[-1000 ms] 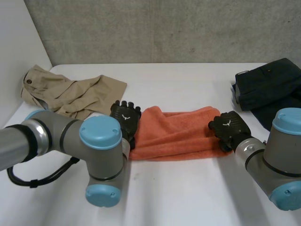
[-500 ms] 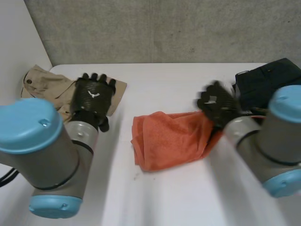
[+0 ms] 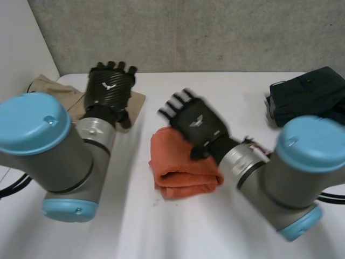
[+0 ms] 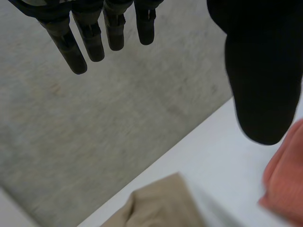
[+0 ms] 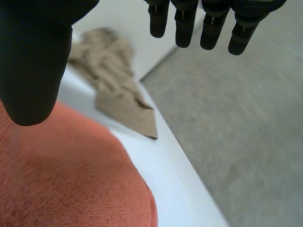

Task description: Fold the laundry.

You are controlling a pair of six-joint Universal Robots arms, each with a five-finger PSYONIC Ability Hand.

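Risk: the orange towel (image 3: pixel 180 172) is a thick, soft bundle with rounded edges and nothing holding it down. The upper layers may spring open or slide off square, since plush cloth of this bulk does not hold a crease. A second risk is the right hand (image 3: pixel 197 121), which is spread over the far part of the bundle. If it moves sideways while low, a fingertip could catch the top layer and drag the fold apart. Whether the hand touches the cloth cannot be determined.

Condition of the item: the towel lies near the middle of the tabletop (image 3: pixel 178 232), doubled into a compact block. A rolled fold runs along its near edge, and the layers are uneven at the side facing the left arm. The pile looks deep and fuzzy in the right wrist view, where the cloth bulges under the thumb.

Hands: the right hand is released, with fingers (image 5: pixel 185 28) straight and spread and nothing between them and the thumb. The left hand (image 3: pixel 110 89) is raised well clear of the towel. Its fingers (image 4: pixel 71 47) are straight and it grasps nothing.

Surroundings: a crumpled tan garment (image 3: pixel 137 101) lies unfolded behind the left hand at the tabletop's far corner. A dark garment (image 3: pixel 307 94) sits at the opposite far side. In my judgement both await handling.
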